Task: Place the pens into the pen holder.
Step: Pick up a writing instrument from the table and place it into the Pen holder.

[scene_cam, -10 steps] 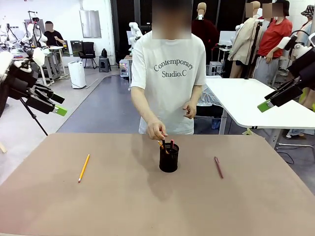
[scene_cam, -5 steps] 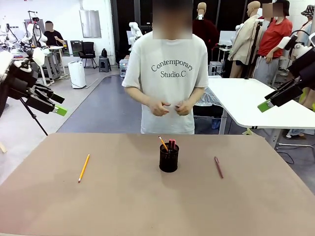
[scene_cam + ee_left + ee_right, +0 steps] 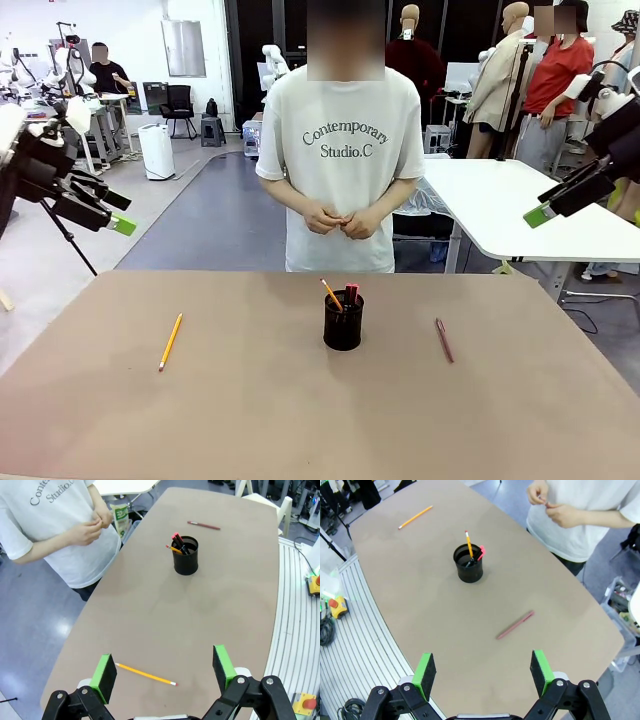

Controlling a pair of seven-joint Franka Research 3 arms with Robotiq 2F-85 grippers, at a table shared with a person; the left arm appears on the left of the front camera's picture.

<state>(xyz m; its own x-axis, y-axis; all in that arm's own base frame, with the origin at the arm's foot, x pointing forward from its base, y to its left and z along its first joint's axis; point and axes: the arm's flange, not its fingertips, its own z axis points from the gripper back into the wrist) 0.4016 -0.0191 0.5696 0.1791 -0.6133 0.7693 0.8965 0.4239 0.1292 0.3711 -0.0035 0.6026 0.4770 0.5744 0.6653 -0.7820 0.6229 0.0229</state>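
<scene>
Two grippers: left gripper [image 3: 162,667] and right gripper [image 3: 482,672] both have their fingers spread wide and empty, raised above the table [image 3: 300,420].
Pen holder [image 3: 343,320]: upright at mid-table, well ahead of both grippers.
Inside it: orange pencil [image 3: 331,292] and red-capped pen [image 3: 350,293], tips sticking out.
Loose yellow pencil [image 3: 145,674]: flat, below the left gripper's spread fingers.
Red-pink pen [image 3: 515,625]: flat, between the right gripper and the holder.
Person's hands [image 3: 340,218]: together, beyond the holder.
</scene>
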